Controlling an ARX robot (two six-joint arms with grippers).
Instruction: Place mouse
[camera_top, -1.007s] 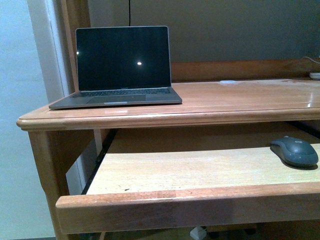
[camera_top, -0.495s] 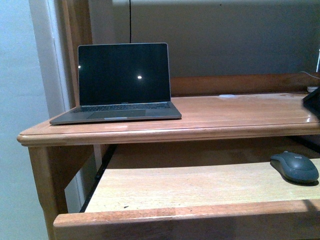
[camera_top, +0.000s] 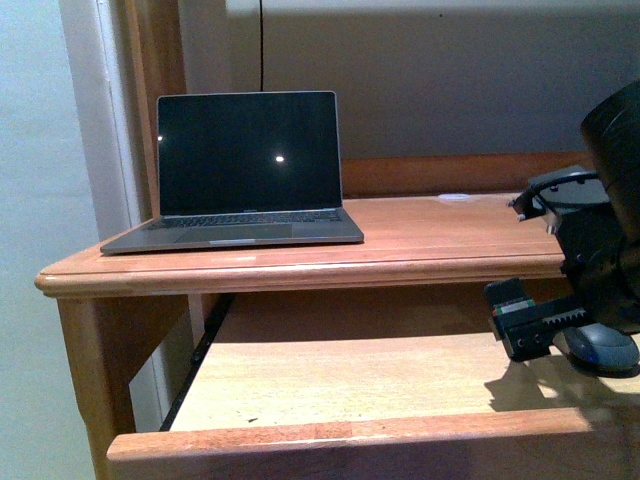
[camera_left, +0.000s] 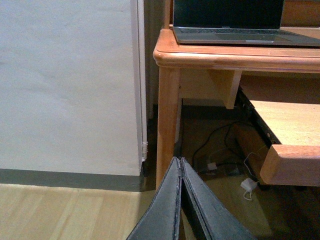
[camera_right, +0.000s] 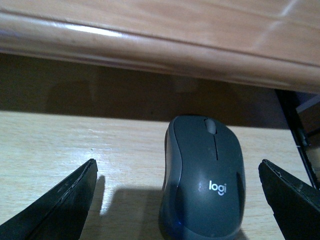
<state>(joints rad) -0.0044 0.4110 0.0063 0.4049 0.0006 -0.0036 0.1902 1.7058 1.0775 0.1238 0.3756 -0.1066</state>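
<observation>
Mouse (camera_top: 598, 347): on pull-out shelf (camera_top: 330, 370), far right end, under desk top (camera_top: 430, 240); same spot as a sec ago.
Change: right arm wasn't in front view a sec ago; now it's down at shelf level by the mouse.
Right gripper (camera_right: 177, 167): spread wide, one finger each side of the mouse, no contact yet.
Left gripper (camera_left: 180, 165): fingers pressed together, empty, low by the desk leg.
Laptop (camera_top: 245, 170): open on desk top, left side, well apart from the mouse.
Meaning for you: approach looks done, so the grasp is prob. next. Nothing lifted or placed yet. Mind the desk edge just above when you lift.
</observation>
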